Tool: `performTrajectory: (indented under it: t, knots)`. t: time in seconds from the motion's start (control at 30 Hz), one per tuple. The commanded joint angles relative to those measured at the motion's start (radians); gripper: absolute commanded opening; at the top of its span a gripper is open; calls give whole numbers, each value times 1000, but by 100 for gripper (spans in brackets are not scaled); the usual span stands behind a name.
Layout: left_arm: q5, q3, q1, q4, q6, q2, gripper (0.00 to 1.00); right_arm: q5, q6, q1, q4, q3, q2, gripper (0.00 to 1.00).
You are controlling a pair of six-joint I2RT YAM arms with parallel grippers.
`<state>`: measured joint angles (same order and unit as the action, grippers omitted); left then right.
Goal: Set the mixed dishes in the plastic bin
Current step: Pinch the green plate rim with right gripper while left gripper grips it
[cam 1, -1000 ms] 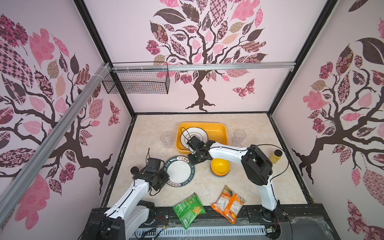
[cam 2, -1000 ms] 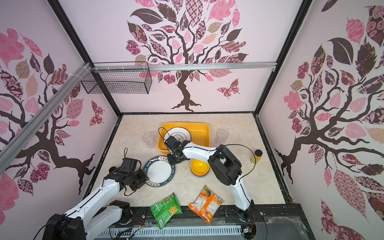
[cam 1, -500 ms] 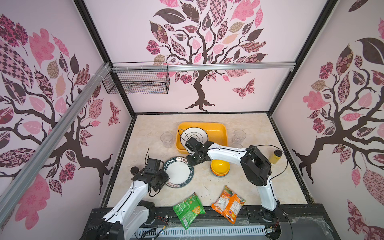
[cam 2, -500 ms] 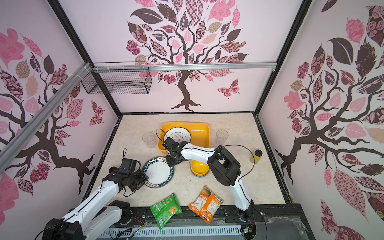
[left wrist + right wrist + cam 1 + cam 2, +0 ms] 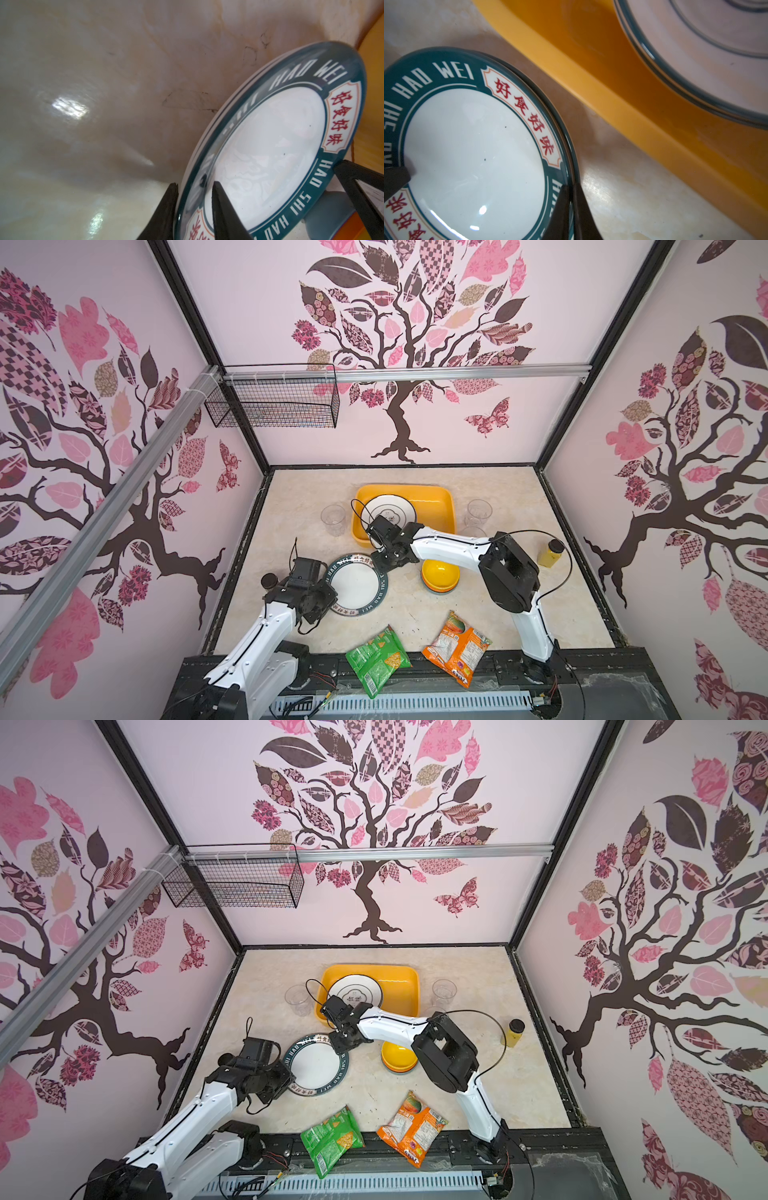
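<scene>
A white plate with a dark teal rim and red characters (image 5: 357, 585) (image 5: 316, 1067) lies on the marble table in front of the yellow-orange plastic bin (image 5: 432, 510) (image 5: 399, 990). My left gripper (image 5: 330, 593) (image 5: 195, 184) is part open around its near-left rim (image 5: 270, 145), one finger under the edge and one on the face. My right gripper (image 5: 380, 566) (image 5: 570, 187) is shut on the far-right rim (image 5: 473, 149). A second plate (image 5: 388, 512) (image 5: 706, 62) lies inside the bin. Stacked yellow and orange bowls (image 5: 440, 574) sit to the right. Clear cups (image 5: 333, 519) (image 5: 478, 512) flank the bin.
Green (image 5: 378, 659) and orange (image 5: 457, 647) snack bags lie near the front edge. A small yellow bottle (image 5: 550, 553) stands at the right wall. A black wire basket (image 5: 274, 402) hangs high on the back left. The bin's front wall (image 5: 591, 89) runs close beside the held plate.
My right gripper has stayed at the plate's far rim. The left gripper has stayed at the near rim, its jaws shifting slightly.
</scene>
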<state>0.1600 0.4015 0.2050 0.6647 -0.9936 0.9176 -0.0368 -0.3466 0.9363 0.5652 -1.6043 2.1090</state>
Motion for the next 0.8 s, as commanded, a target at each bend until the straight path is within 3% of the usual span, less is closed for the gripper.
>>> performTrajectory:
  t: [0.0,0.17,0.77]
  knots:
    - [-4,-14,-2,-12,7,-16,33,-7,20,20,39,-36,53,10]
    - [-9,-11,-2,9,10,-24,38,-18,24,21,43,-44,61,11]
    - [13,-1,-3,95,-19,-67,40,-72,27,21,29,-52,76,15]
